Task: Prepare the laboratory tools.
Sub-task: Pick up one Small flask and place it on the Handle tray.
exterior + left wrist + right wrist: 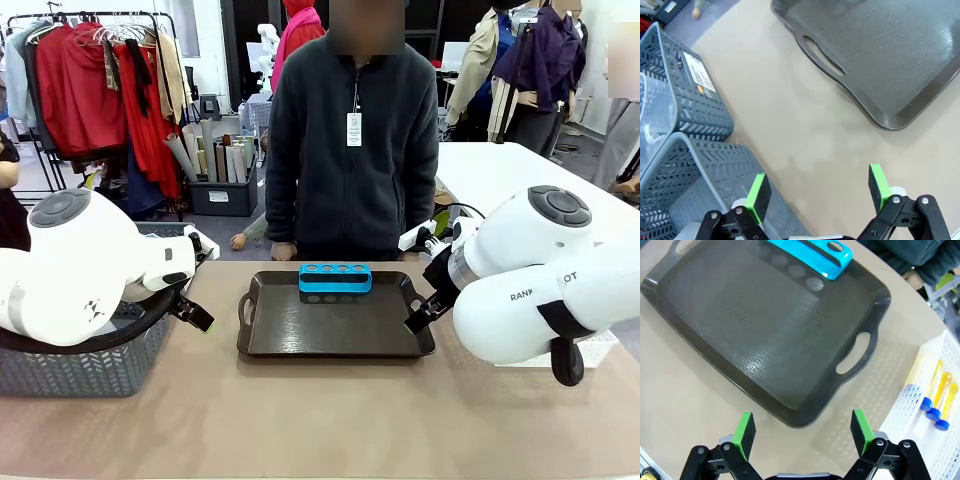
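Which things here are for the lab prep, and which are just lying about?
For the job: yellow tubes with blue caps; clear plastic vessel; probably blue tube rack and dark tray.
Lying about: grey baskets; white mesh basket; clothes rail.

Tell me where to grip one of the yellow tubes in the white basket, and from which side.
Probably mid-body, from above: the yellow tubes lie flat, side by side in the white basket. Take an outer one first; the gaps look tight.

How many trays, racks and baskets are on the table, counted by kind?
Dark tray: 1
Blue tube rack: 1
Grey baskets: 2
White mesh basket: 1
Total: 5
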You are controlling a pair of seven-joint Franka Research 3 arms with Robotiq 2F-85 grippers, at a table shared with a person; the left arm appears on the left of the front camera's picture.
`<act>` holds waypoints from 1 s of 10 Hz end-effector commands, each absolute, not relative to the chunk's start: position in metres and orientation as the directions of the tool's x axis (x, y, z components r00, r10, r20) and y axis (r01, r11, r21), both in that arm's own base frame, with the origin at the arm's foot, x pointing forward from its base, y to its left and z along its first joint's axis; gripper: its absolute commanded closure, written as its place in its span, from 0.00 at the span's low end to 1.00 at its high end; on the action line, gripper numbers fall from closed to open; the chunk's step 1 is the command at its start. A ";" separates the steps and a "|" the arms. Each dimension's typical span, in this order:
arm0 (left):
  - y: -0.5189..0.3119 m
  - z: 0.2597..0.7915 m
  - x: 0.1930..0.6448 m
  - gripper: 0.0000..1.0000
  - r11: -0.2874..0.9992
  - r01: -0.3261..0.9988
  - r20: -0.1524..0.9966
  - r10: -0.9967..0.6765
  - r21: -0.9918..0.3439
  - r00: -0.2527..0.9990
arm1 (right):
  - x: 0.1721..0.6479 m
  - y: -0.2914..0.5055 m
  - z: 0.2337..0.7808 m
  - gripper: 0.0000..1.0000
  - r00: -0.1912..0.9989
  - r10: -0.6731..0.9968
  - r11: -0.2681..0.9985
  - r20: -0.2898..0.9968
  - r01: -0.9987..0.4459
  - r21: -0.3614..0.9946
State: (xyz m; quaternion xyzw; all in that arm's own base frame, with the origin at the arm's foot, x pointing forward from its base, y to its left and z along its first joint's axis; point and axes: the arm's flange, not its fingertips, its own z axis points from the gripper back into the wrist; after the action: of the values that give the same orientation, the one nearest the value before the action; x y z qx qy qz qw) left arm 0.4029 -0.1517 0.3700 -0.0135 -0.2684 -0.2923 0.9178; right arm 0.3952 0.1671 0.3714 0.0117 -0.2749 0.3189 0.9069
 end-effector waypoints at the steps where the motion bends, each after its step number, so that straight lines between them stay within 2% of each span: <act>1: -0.152 0.370 0.403 0.00 0.829 0.544 0.501 -0.529 0.132 0.685 | 0.395 0.167 0.371 0.00 0.646 0.572 0.797 0.506 -0.585 -0.154; 10: -0.152 0.370 0.403 0.00 0.829 0.544 0.501 -0.529 0.132 0.685 | 0.395 0.167 0.371 0.00 0.646 0.572 0.797 0.506 -0.585 -0.154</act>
State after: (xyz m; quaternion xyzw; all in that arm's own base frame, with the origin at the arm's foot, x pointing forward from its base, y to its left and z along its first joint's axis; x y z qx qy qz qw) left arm 0.4029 -0.1519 0.3700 -0.0135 -0.2684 -0.2925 0.9177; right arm 0.3952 0.1671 0.3714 0.0117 -0.2749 0.3189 0.9070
